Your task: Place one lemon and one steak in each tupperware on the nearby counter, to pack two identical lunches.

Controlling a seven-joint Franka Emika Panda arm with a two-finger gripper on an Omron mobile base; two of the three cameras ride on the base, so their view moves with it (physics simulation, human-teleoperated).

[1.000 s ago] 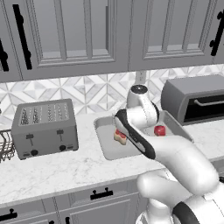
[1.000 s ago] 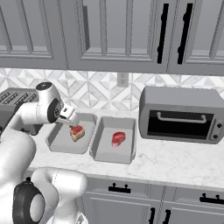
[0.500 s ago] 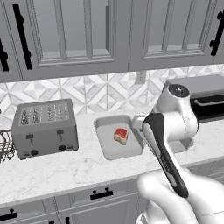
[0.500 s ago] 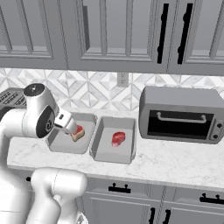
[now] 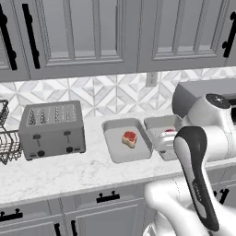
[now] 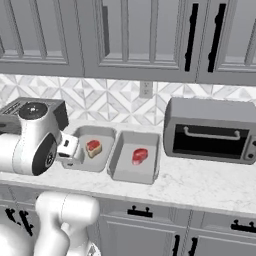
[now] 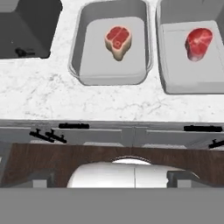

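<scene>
From my left base view I see two grey tupperware trays side by side on the white counter (image 5: pixel 69 170). The left tupperware (image 5: pixel 116 150) holds the tan-rimmed steak (image 5: pixel 129 138) near its middle. The right tupperware (image 5: pixel 159 126) is partly covered by the arm, and a sliver of the red steak (image 5: pixel 169 131) shows inside it. A toaster (image 5: pixel 52 129) stands to the left of the trays, with a black wire basket (image 5: pixel 8 145) at the frame's left edge.

From my right base view, the same trays sit between the toaster (image 6: pixel 17 107) and a toaster oven (image 6: pixel 210 131). The tan-rimmed steak lies in the left tray, the red steak in the right one, each apart from the tray walls. The arm's wrist hangs in front of the left tray's near corner.

In my hand view I look down on both trays from over the counter's front edge. Each steak rests flat on its tray floor. The gripper (image 7: pixel 111 179) has its two fingertips (image 7: pixel 42 180) spread wide apart at the bottom, with nothing between them.
</scene>
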